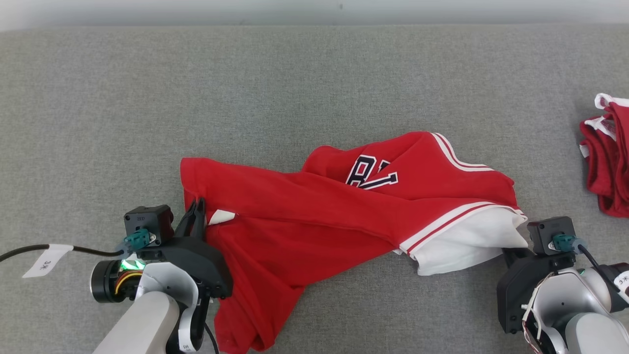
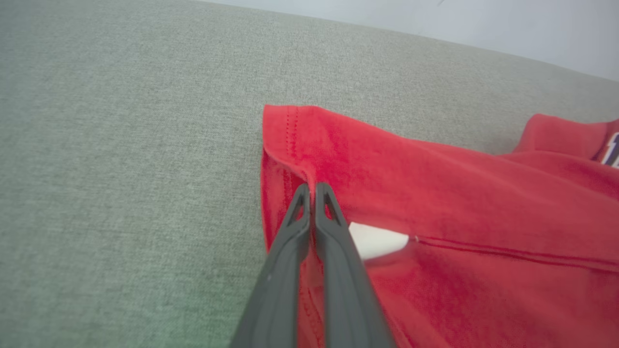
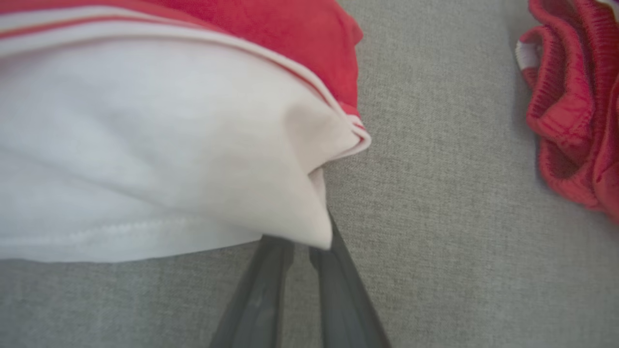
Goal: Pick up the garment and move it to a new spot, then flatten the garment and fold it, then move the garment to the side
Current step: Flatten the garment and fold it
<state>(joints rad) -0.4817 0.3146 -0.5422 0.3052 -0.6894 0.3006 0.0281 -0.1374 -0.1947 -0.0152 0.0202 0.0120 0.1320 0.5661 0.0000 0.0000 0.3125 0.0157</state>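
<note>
Status of work: early in the flattening stage, by my judgement.

The red knit garment with white striped trim, white lining and dark lettering (image 1: 304, 216) lies bunched and twisted at the centre of the grey cloth-covered table (image 1: 314, 73). One fold crosses over another, and a loose flap trails towards 6 o'clock.

My left claw (image 1: 199, 204), at 8 o'clock in the head view, is pinched tight on the stitched red hem at the garment's 9 o'clock corner. The left wrist view confirms cloth between the closed fingers.

My right claw (image 3: 300, 253) sits at 4 o'clock, at the white lining corner. Its fingers stand narrow, with the tips hidden under that corner. I cannot tell whether they have clamped the cloth.

A separate pile of red clothing with white trim (image 1: 607, 157) rests at 3 o'clock, well apart from the garment.

Done, as far as can be seen: one corner secured, the opposite corner addressed.

Outstanding: confirm the right-hand grip, draw the garment out flat, fold it, and move it to the side. No fold has been made.
</note>
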